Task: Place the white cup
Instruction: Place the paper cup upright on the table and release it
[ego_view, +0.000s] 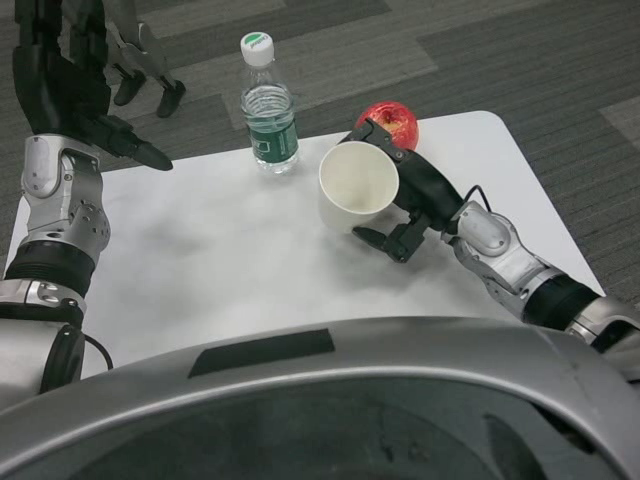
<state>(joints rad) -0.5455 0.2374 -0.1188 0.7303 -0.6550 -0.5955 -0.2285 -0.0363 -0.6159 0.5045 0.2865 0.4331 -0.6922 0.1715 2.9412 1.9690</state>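
One white cup (357, 186), one water bottle (268, 106), one red apple (393, 123), one white table (230, 270)

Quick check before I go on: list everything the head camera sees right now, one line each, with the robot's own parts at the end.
white cup: one, white, empty, on the table's far middle, gripped by the right hand.
water bottle: one, clear with a green label and white cap, upright at the table's far edge, left of the cup.
apple: one, red, at the far edge, behind the cup and the right hand.
table: one, white.
floor: grey carpet in striped patches.
left hand: one, black, raised over the table's far left corner, holding nothing.
right hand: one, black, around the cup's right side.
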